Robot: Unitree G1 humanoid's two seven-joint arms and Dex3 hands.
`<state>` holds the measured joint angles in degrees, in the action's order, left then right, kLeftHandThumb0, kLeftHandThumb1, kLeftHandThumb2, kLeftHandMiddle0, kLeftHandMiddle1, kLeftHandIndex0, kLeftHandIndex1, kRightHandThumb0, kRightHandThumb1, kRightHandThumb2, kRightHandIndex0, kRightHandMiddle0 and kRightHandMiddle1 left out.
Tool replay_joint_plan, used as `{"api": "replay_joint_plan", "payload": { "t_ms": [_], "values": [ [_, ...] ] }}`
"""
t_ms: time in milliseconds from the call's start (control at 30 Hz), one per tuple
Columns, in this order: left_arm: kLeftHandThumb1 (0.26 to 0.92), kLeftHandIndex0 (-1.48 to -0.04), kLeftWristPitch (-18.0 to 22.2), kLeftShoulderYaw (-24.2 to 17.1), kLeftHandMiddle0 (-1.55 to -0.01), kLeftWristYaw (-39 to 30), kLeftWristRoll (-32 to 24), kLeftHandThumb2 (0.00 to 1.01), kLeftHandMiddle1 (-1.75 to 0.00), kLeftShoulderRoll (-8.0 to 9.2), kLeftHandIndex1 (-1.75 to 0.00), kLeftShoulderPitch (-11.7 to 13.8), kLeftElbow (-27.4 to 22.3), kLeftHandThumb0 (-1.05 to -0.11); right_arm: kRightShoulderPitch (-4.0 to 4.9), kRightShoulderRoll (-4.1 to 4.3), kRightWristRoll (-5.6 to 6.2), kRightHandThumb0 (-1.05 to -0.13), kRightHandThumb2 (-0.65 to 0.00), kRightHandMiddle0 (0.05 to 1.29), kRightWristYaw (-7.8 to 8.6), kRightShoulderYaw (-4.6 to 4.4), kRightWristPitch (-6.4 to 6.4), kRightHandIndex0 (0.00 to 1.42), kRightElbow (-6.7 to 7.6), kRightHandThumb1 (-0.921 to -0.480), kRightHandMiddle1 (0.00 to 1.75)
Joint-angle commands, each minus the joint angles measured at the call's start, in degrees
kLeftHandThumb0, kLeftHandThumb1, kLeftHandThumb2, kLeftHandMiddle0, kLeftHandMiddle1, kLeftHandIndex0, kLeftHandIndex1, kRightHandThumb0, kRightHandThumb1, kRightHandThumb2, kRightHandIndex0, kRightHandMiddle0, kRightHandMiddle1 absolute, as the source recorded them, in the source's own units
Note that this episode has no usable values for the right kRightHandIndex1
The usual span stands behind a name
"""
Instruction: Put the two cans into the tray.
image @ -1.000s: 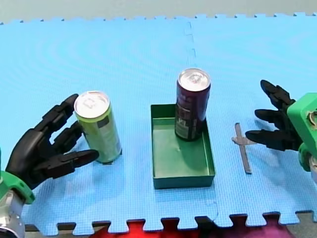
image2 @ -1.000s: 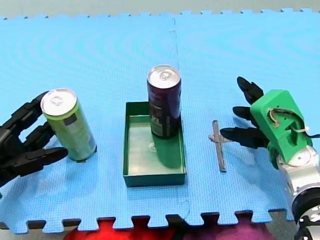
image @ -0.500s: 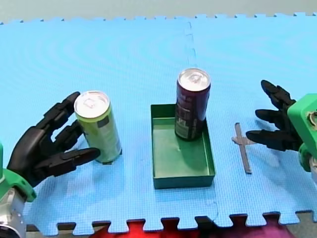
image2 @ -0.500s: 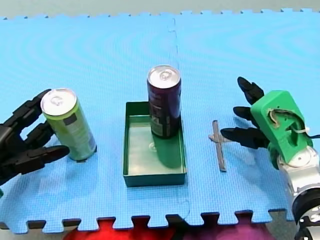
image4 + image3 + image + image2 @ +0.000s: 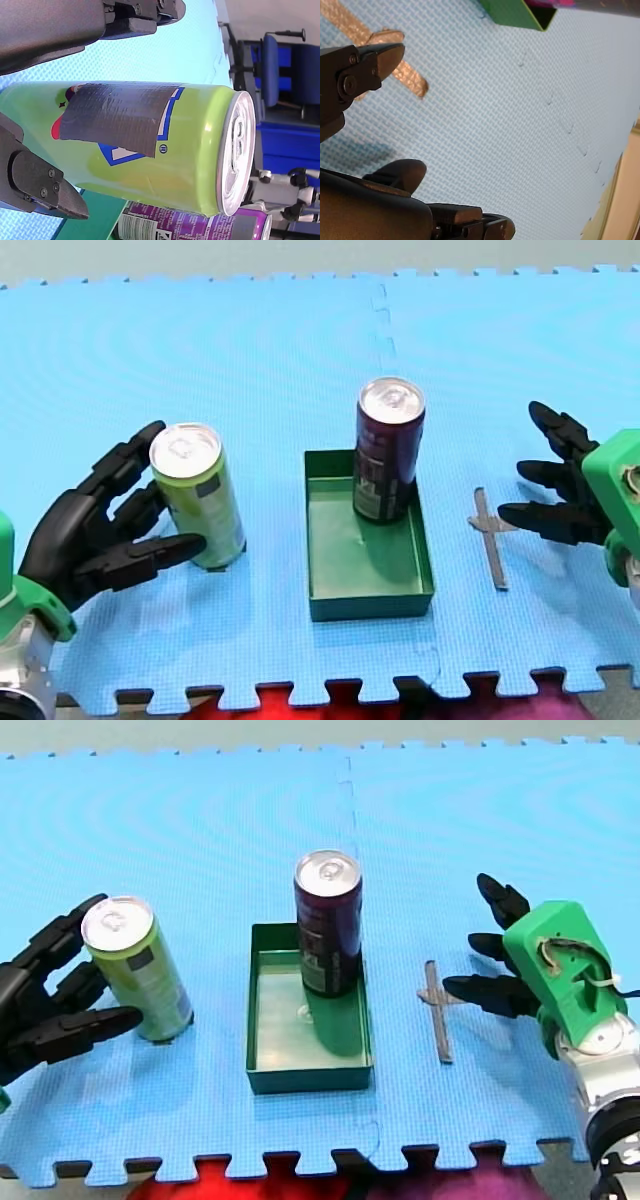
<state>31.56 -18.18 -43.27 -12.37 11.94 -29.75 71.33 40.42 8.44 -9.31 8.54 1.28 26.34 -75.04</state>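
The blue foam mat (image 5: 250,340) carries the green tray (image 5: 370,605) mid-mat, with the purple can (image 5: 388,450) standing in it. Near the left edge, the left hand (image 5: 92,540) brackets the green can (image 5: 200,495), its fingers (image 5: 150,552) seemingly not closed yet. It should squeeze squarely before lifting. The right hand (image 5: 560,520) is by the right edge.

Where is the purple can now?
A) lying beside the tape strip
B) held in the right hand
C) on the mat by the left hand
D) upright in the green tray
D: the purple can stands upright at the far end of the green tray; the green can stands by the left hand.
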Motion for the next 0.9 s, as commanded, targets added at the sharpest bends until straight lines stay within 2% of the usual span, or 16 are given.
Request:
{"api": "replay_joint_plan", "payload": {
  "t_ms": [0,867],
  "values": [
    [0.675,-0.08,0.4,0.1,-0.08,0.2,0.1,0.01,0.0,0.0,0.0,-0.3,0.0,-1.048,-0.09,0.36,0.29,-0.884,-0.001,0.1,0.03,0.22,0.28,0.26,0.12,-0.796,0.0],
    [0.702,-0.08,0.4,0.9,-0.08,1.3,1.1,0.01,0.0,-0.82,0.0,-1.1,0.2,-1.048,-0.04,0.54,0.53,-0.875,0.0,0.11,0.54,0.64,-0.12,0.25,0.1,-0.784,0.0]
  ]
}}
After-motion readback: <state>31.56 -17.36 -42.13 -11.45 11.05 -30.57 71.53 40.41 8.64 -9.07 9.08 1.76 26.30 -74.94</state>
